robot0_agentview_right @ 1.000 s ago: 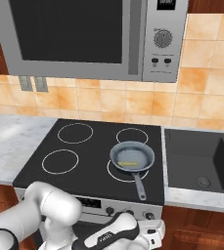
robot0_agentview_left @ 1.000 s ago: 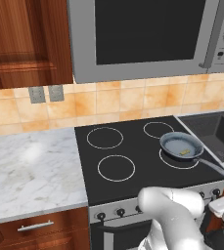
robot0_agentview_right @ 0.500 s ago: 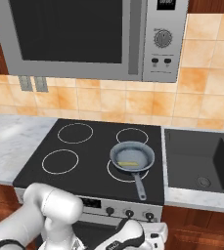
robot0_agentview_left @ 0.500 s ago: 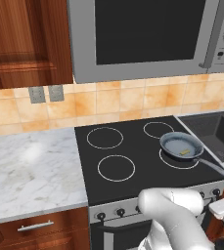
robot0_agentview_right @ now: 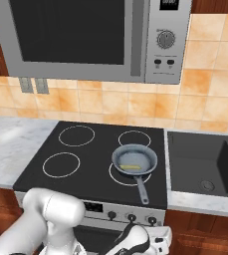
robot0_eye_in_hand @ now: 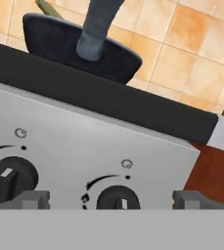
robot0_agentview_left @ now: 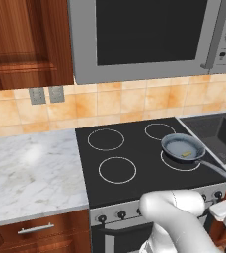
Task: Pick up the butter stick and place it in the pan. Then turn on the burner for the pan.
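Lower than half a second before, the arm had sunk toward the bottom edge of the right base view, while pan and cooktop lay where they had been. At the bottom of the hand view the gripper (robot0_eye_in_hand: 111,199) stood with its jaws wide apart, nothing between them, one grey fingertip (robot0_eye_in_hand: 33,199) at lower left and the other at lower right. Just beyond them, a black stove knob (robot0_eye_in_hand: 117,197) sat at bottom centre between the tips, and a second black knob (robot0_eye_in_hand: 8,178) lay at far left, both on the grey control panel (robot0_eye_in_hand: 84,141). Above the panel ran the dark edge of the cooktop (robot0_eye_in_hand: 108,100), with the pan (robot0_eye_in_hand: 77,46) seen from below in the upper left.

Farther off, in the left base view, the pan (robot0_agentview_left: 182,148) rested on the burner (robot0_agentview_left: 176,165) at centre right of the frame, handle pointing to the lower right. The butter stick (robot0_agentview_left: 186,154) lay inside the pan. Behind, the microwave (robot0_agentview_left: 149,37) filled the top.
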Motion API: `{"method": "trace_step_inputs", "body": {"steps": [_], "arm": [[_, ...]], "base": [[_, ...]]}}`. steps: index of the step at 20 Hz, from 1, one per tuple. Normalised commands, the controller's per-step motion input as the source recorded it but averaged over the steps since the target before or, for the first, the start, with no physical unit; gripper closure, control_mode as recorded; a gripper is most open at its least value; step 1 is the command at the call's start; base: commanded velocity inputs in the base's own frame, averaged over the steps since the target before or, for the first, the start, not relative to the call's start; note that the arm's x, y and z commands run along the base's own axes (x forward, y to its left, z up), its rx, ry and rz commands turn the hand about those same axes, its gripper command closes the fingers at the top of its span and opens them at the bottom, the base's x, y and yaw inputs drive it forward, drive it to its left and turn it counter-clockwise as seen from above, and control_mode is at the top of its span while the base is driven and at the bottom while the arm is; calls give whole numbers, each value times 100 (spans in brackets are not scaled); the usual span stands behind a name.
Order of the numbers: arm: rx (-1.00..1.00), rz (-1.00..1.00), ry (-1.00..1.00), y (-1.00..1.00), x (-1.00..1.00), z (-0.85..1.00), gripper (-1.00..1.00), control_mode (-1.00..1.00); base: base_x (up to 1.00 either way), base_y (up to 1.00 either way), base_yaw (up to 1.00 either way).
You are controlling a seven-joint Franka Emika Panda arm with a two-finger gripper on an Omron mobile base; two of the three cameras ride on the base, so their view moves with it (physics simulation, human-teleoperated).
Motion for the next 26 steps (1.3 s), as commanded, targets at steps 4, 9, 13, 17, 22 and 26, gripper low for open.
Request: {"method": "trace_step_inputs", "body": {"steps": [4, 9, 13, 17, 22, 26], "arm": [[0, 1, 0, -5, 14, -14, -100, -100], [0, 0, 0, -13, 10, -16, -100, -100], [0, 0, 0, -11, 8, -17, -100, -100], [0, 0, 0, -3, 7, -7, -100, -100], [0, 0, 0, 0, 12, 0, -100, -100], [0, 0, 0, 0, 15, 0, -100, -100]], "base": [[0, 0, 0], [0, 0, 0], [0, 0, 0], [0, 0, 0], [0, 0, 0], [0, 0, 0]]}}
